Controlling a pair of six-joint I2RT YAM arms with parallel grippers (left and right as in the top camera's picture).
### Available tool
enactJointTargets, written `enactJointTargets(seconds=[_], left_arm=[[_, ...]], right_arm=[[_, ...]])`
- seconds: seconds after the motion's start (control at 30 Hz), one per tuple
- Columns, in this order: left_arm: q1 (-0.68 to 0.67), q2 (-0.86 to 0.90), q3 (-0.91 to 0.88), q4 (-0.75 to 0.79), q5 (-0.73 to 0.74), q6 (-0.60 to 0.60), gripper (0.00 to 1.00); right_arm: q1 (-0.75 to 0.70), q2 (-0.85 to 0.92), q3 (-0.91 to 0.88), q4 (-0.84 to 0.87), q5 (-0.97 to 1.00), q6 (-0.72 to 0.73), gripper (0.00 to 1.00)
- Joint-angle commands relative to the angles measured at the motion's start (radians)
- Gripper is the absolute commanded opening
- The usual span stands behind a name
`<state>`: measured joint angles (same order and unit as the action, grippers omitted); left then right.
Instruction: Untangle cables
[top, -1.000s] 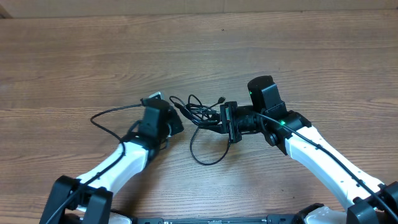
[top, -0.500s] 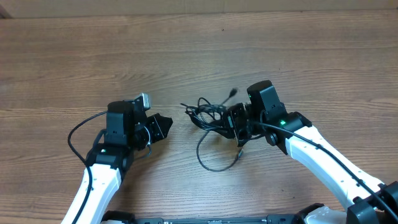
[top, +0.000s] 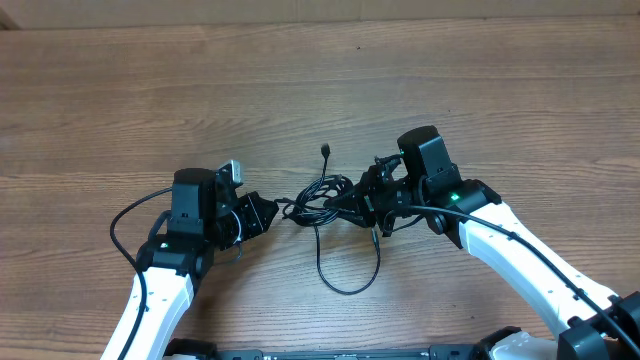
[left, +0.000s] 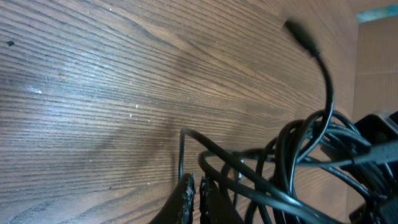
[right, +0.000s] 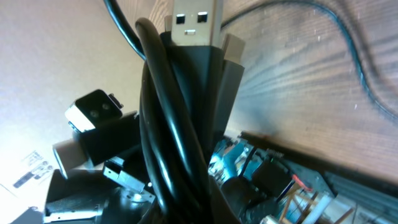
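Woodgrain table (top: 300, 90) carries tangled cables (top: 322, 195); right gripper (top: 378, 200) clamps them, left gripper (top: 268, 212) holds none.

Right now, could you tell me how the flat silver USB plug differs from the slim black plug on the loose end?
The flat silver USB plug is broad and metal-faced; the slim black plug is narrow and dark. The USB plug sits among thin black cables clamped by the right gripper; the black plug juts free. Both end such cables.

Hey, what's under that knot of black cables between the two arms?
Only bare wooden table shows under the cables. Where the knot meets the right end effector, the strands cover what lies beneath.
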<state>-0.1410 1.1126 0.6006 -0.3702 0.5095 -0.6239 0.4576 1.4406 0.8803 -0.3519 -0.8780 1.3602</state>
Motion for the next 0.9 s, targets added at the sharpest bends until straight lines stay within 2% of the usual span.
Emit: enactJointTargets(seconds=[0.0,0.07,0.13,0.3,0.37,0.43,0.47,0.6,0.73,0.87], left_arm=[[0.011,-0.013,0.002,-0.001,0.015,0.026,0.06],[0.011,-0.013,0.003,-0.008,0.014,0.026,0.07],[0.011,-0.013,0.002,-0.018,0.005,0.026,0.08],[0.011,-0.013,0.002,-0.031,-0.031,0.027,0.09],[0.011,-0.013,0.002,-0.031,-0.045,0.027,0.10],[0.011,-0.013,0.002,-0.030,-0.054,0.026,0.14],[0.011,-0.013,0.003,-0.030,-0.061,0.026,0.15],[0.011,-0.013,0.002,-0.031,-0.094,0.027,0.16],[0.012,-0.013,0.003,-0.020,-0.093,0.043,0.18],[0.012,-0.014,0.003,0.036,-0.040,0.146,0.18]], right_arm=[[-0.006,-0.021,0.018,0.005,-0.059,0.121,0.04],[-0.006,-0.021,0.018,0.005,-0.058,0.167,0.04],[-0.006,-0.021,0.018,-0.002,-0.050,0.111,0.04],[-0.005,-0.021,0.018,-0.016,0.082,-0.333,0.04],[-0.005,-0.021,0.018,-0.045,0.157,-0.463,0.04],[-0.003,-0.021,0.018,-0.074,0.227,-0.683,0.04],[-0.002,-0.021,0.018,-0.080,0.225,-0.776,0.04],[-0.003,-0.021,0.018,-0.067,0.116,-0.983,0.04],[-0.003,-0.021,0.018,-0.048,0.031,-1.122,0.04],[-0.003,-0.021,0.018,-0.052,0.015,-1.157,0.04]])
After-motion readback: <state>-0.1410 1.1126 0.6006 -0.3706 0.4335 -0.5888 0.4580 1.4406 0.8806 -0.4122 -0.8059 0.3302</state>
